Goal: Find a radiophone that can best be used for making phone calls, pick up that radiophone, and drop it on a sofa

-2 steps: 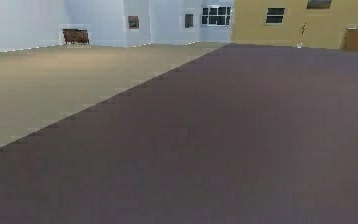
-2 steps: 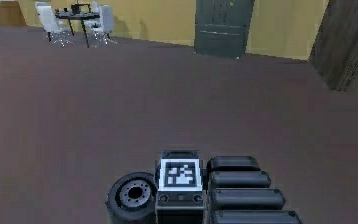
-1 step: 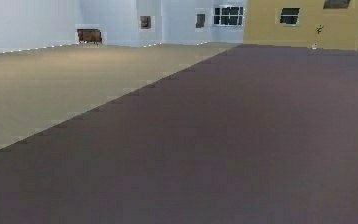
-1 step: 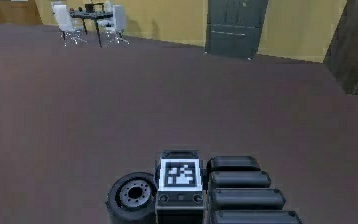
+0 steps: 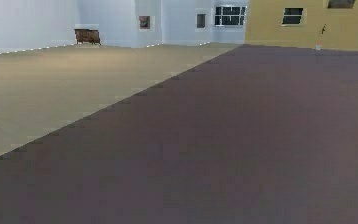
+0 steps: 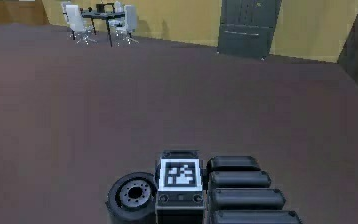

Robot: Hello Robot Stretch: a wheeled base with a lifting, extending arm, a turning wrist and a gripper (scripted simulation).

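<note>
Tool (image 6: 133, 196): dark round body beside one white marked square (image 6: 179, 173); cannot tell whether holding anything.
Radiophone: place cannot be told.
Far wall: one dark desk (image 6: 105, 14), two white chairs (image 6: 77, 20), one dark grey refrigerator.

The top edge cuts off the far dark refrigerator (image 6: 249, 28), the bottom edge cuts the arm (image 6: 237, 188), and the far-left furniture (image 5: 87, 36) is too small to name.

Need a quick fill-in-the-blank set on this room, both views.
1. Arm side view: white ____ stand at the dark table.
2. The wall behind that table is ____.
3. Forward view: the beige floor lies on the picture's ____ side.
Missing words: chairs; yellow; left.
</note>
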